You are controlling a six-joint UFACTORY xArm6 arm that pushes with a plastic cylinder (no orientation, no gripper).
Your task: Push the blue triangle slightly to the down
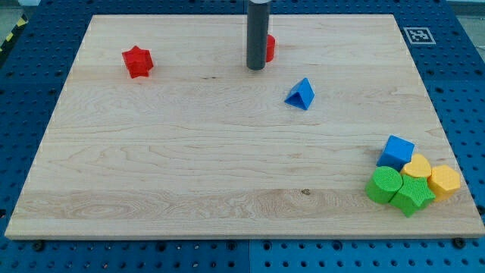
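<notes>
The blue triangle [301,94] lies on the wooden board [189,167], right of centre in the upper half. My tip [255,67] is the lower end of the dark rod that comes down from the view's top. It stands up and to the left of the blue triangle, with a clear gap between them. A red block [270,48] is partly hidden behind the rod, so its shape cannot be made out.
A red star block [137,61] sits at the upper left. At the lower right a cluster holds a blue cube [397,151], a yellow heart-like block [416,166], a yellow hexagon [445,180], a green cylinder [383,184] and another green block [411,196].
</notes>
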